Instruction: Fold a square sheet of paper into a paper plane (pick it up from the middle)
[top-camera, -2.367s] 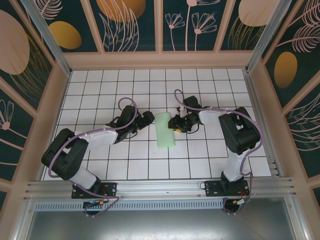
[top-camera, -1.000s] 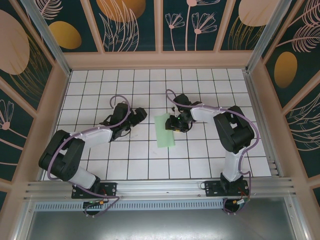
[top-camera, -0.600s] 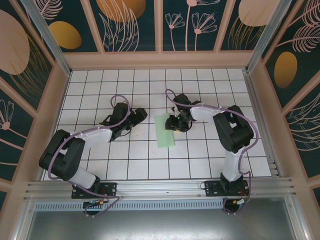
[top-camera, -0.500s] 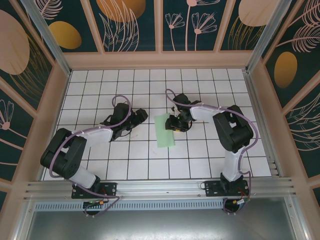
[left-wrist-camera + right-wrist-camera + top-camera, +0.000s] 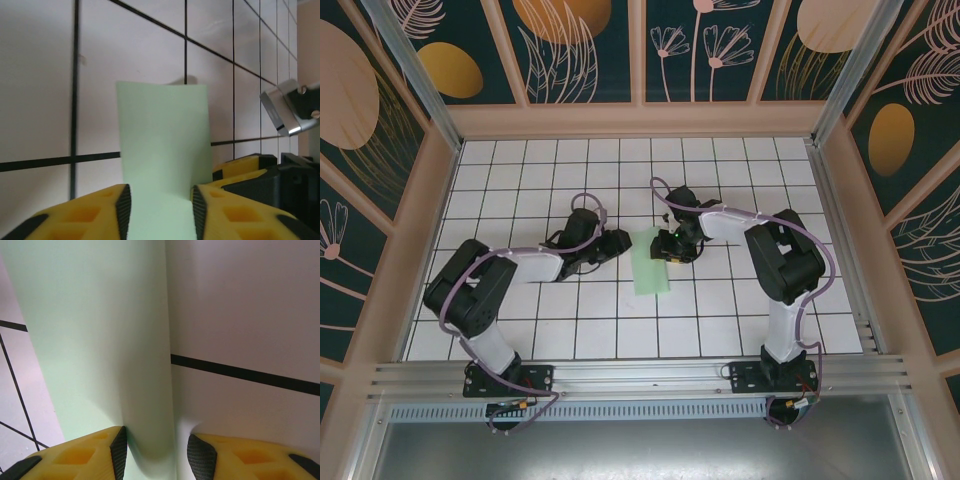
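Top external: I see pale mint-green paper sheet [image 5: 648, 265], folded to narrow rectangle, lying flat on white grid-tiled table [image 5: 620, 325] near middle, between both arms. Left gripper [image 5: 618, 243] just beside sheet's left long edge. Right gripper [image 5: 669, 247] at sheet's far right part. Left wrist: jaws apart, yellow fingers [image 5: 90, 215] with black pads straddling near end of sheet, no pinch. Right wrist: jaws apart too, sheet's long edge running into gap beside right pad; I can't tell whether that edge is lifted.

One sheet of paper [image 5: 650, 270], two robot arms [image 5: 520, 268] [image 5: 760, 240], one tiled table [image 5: 620, 330].
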Robot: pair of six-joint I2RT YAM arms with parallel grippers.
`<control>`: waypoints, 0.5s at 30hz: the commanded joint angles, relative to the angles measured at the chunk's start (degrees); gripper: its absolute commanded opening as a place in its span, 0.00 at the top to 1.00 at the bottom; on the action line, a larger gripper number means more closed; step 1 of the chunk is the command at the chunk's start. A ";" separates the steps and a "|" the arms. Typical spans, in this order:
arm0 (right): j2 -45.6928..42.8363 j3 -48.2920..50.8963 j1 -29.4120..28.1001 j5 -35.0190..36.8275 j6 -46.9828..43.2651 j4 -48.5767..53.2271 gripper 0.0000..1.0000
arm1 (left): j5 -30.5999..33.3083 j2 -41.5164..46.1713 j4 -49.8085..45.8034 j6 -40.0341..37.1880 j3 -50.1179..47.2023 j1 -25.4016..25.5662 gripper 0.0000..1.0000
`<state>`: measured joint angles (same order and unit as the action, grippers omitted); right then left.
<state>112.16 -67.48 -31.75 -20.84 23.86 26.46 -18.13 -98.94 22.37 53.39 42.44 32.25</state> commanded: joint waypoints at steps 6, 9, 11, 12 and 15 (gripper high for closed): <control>19.32 6.33 -1.06 13.46 -3.82 -9.49 0.53 | -3.58 -5.68 1.89 0.39 3.71 2.22 0.72; 19.51 6.31 -1.15 13.59 -3.86 -9.45 0.53 | -3.64 -6.56 1.87 0.49 4.03 2.61 0.75; 19.59 6.31 -1.20 13.62 -3.98 -9.58 0.53 | -3.91 -7.05 2.07 0.73 4.05 2.64 0.77; 19.61 6.27 -1.17 13.58 -3.95 -9.52 0.53 | -4.04 -7.22 2.16 0.77 4.06 2.78 0.78; 19.77 6.11 -1.34 13.55 -3.98 -9.58 0.53 | -3.84 -7.62 1.72 0.87 4.24 2.94 0.81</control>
<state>112.33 -67.77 -31.77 -20.84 23.64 26.89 -21.04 -105.78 23.40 53.98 45.15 34.76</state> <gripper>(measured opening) 0.467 0.195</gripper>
